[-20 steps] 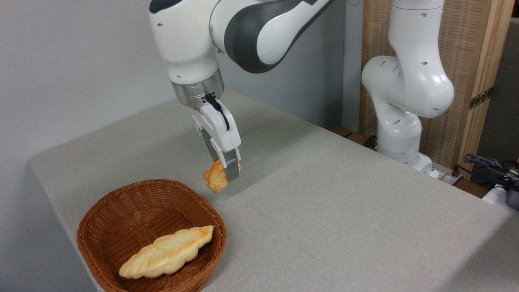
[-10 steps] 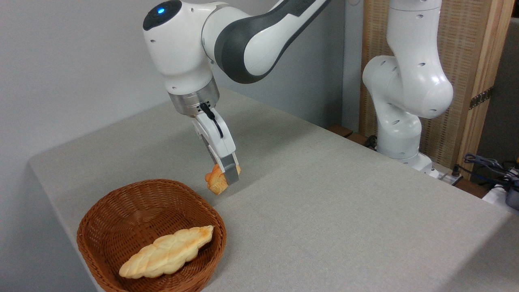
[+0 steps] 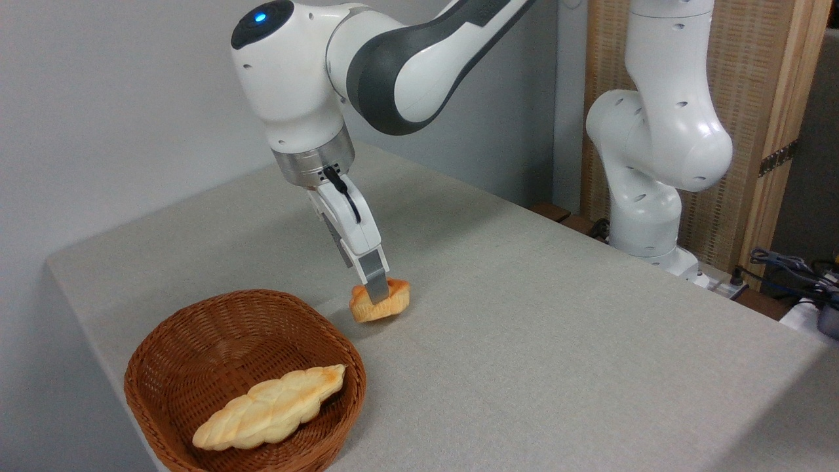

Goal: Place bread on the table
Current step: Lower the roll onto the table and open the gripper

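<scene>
The jaws hung just over the bread (image 3: pixel 381 303), their near finger (image 3: pixel 375 283) crossing in front of its top; whether they pinched it or stood parted could not be told, since the far finger was hidden. The bread, a small orange-golden bun, lay on its side on the worktop (image 3: pixel 557 341), just beyond the rim of the wicker basket (image 3: pixel 164 367) and outside it. The jaws slanted down and to the right from a silver wrist ring beneath the white arm (image 3: pixel 367 65), whose top showed a blue light. In the basket a longer pale braided loaf (image 3: pixel 269 408) lay aslant, touching the near wall. Well apart, at the far right edge of the worktop, stood the arm's white base column (image 3: pixel 649 196) before a wooden panel.
</scene>
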You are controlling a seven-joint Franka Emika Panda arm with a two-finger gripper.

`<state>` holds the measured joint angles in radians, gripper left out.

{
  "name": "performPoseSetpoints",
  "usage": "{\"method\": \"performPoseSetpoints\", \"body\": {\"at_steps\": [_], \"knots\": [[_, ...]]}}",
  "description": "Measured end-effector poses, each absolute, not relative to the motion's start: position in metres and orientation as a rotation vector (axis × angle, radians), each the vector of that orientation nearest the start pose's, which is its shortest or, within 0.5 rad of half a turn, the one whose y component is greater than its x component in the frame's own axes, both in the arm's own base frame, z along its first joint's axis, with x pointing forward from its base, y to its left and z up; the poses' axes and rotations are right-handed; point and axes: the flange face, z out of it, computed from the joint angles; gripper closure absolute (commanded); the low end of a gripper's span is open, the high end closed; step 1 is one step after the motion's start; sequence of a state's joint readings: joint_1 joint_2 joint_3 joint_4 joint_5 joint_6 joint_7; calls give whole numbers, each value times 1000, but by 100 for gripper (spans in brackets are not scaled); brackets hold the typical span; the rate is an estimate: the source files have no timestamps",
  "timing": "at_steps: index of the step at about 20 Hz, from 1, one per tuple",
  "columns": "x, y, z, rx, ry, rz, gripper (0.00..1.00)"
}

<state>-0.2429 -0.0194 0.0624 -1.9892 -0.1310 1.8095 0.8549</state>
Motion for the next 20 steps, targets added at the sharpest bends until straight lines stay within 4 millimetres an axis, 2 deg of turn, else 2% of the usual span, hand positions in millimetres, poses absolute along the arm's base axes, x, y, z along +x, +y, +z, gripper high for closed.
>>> {"method": "performPoseSetpoints", "body": {"at_steps": [7,10,13,20], "knots": [[522,-106,459,-2907,1578,179,0],[524,-104,465,-2909,1570,156,0],[528,-96,479,-2914,1546,107,0],[543,-57,517,-2887,1436,7,0]]}}
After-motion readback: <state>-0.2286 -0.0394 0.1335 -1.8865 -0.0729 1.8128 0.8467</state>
